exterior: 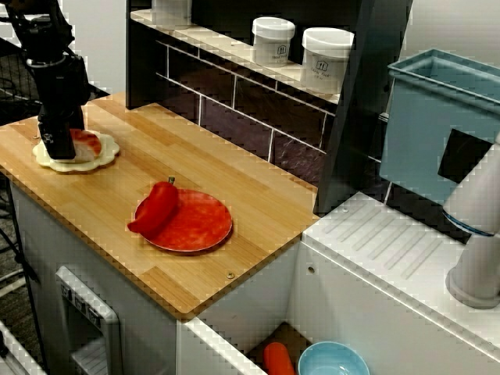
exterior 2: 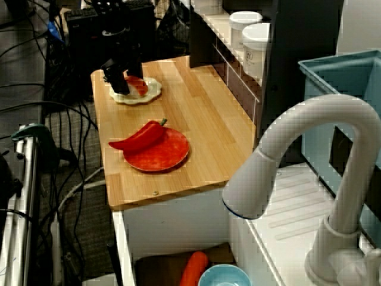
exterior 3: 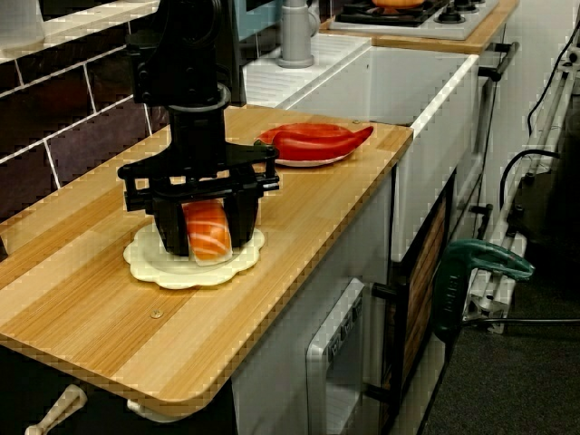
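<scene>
Orange salmon sushi on cream plate, wooden surface, black gripper lowered over it, jaws close on both sides, actual grip impossible to tell, red pepper well apart.

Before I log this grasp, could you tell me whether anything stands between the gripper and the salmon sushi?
Nothing visible does. The gripper is shut on the salmon sushi, a finger against each side, on the cream plate. The red pepper lies apart on its red plate.
</scene>
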You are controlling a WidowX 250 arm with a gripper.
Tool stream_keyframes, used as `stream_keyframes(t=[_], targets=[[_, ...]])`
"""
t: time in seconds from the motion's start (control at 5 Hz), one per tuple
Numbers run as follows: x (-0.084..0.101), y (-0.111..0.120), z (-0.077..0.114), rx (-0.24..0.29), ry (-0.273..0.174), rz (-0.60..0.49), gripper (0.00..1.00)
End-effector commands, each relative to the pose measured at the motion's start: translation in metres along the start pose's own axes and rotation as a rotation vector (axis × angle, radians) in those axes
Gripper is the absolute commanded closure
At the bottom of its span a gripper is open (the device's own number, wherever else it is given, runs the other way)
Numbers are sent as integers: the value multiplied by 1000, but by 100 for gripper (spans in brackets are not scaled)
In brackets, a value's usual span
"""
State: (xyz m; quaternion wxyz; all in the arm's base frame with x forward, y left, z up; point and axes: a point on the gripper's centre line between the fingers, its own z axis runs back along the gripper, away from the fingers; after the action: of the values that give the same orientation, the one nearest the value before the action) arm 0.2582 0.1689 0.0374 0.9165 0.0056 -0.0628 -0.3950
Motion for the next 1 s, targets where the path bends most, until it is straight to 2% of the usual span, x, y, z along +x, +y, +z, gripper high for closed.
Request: stream_keyframes(t=[0.0,0.4,0.8], targets=[[4,10,26,22,-3,-1,100],[11,6,55,-2,-47,3,100],[36,0,65,14,-137,106,100]])
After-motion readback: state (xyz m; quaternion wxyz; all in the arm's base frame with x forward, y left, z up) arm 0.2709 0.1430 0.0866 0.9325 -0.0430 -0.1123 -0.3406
